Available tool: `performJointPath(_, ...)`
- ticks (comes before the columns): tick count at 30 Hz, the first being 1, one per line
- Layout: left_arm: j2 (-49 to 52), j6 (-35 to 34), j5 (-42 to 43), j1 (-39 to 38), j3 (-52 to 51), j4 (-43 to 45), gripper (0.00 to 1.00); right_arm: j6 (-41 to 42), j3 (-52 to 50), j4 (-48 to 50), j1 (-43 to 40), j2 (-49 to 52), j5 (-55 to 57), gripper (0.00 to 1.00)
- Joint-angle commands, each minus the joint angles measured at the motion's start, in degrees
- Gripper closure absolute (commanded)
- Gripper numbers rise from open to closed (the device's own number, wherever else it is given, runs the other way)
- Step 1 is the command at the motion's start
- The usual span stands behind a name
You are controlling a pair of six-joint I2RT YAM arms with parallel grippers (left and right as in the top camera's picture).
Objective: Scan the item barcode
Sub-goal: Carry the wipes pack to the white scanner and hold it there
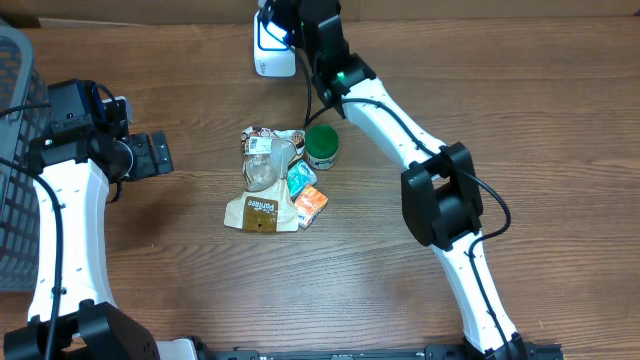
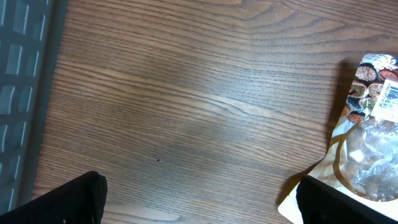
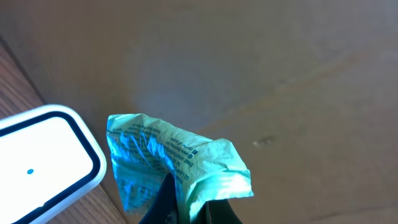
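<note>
So the big brown wooden counter (image 1: 200,290) is carrying everything here, with a grey mesh plastic basket (image 1: 15,150) sitting at its left edge. In the middle there's a loose pile: a flat brown foil pouch (image 1: 262,210), a round green-lidded tub (image 1: 322,147) and a few small packets touching each other.

At the far side the white boxy scanner with the blue glow (image 1: 270,55) is facing the right arm. The right tool (image 3: 189,211) is pinching the crumpled pale green printed wrapper (image 3: 174,158) by its bottom edge, holding it up just beside the scanner window. The left tool (image 1: 160,155) is hanging spread wide over bare wood, left of the pile, carrying nothing.

My take: that wrapper is going to be super light, soft and crinkly, so it's flopping and folding over its own print. Gripping an edge well away from the barcode seems right, and I'm guessing it needs turning so a flat printed face is pointing at the window.
</note>
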Motion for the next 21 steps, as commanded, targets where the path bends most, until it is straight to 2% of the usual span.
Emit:
performJointPath(1, 0.13, -0.94, 0.42, 0.07, 0.5, 0.04, 0.0, -6.54, 0.96, 1.75, 1.6, 1.51, 0.31, 0.96)
performJointPath(14, 0.13, -0.94, 0.42, 0.07, 0.5, 0.04, 0.01, -6.47, 0.98, 2.29, 2.47, 0.22, 0.81, 0.96)
performJointPath(21, 0.13, -0.94, 0.42, 0.07, 0.5, 0.04, 0.0, 0.83, 0.98, -5.49, 1.42, -7.89, 0.57, 0.96)
